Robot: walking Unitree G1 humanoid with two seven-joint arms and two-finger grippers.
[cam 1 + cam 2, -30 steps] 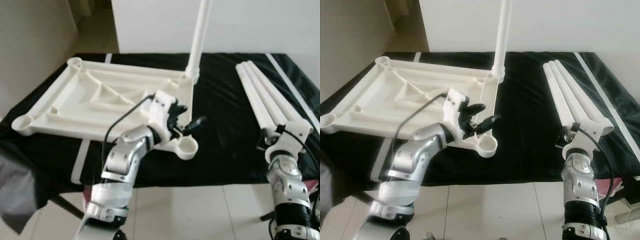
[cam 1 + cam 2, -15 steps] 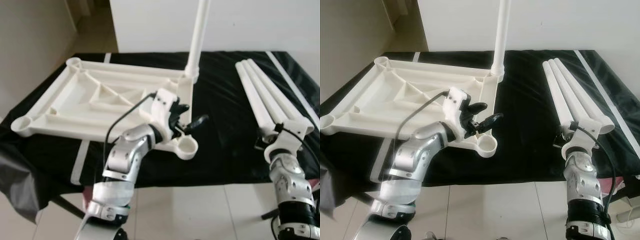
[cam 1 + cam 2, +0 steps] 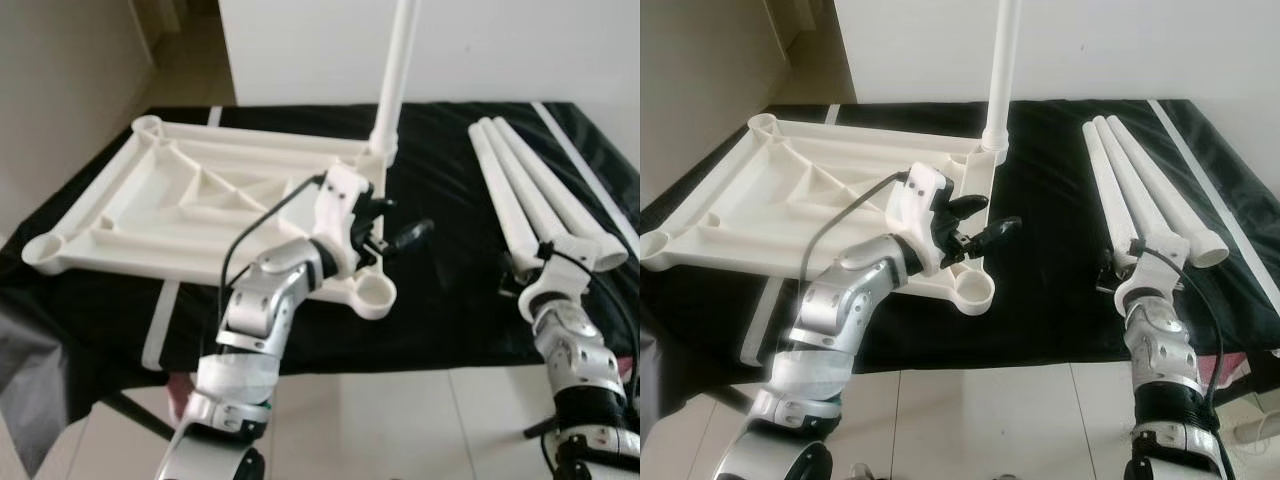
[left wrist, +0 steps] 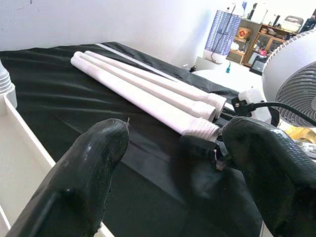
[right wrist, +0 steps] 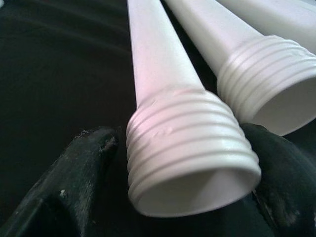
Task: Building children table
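The white tabletop [image 3: 200, 200] lies upside down on the black cloth. One white leg [image 3: 395, 70] stands upright in its far right corner socket. The near right socket [image 3: 372, 293] holds nothing. My left gripper [image 3: 402, 220] hovers open just above that corner, with nothing between its fingers [image 4: 94, 163]. Three loose legs [image 3: 530, 190] lie side by side on the right, threaded ends toward me. My right gripper [image 5: 182, 143] is open at the near end of the leftmost leg [image 5: 168, 89], one finger [image 5: 74, 173] on each side of the thread.
The black cloth [image 3: 450, 300] covers the table up to the near edge, with white tiled floor [image 3: 400, 420] below it. A white wall stands behind. A fan [image 4: 296, 74] and shelves [image 4: 256, 34] stand in the room beyond the right side.
My left gripper has risen a little and swung right over the tabletop's corner. My right gripper has pushed forward, so the leg's threaded end now sits between its fingers.
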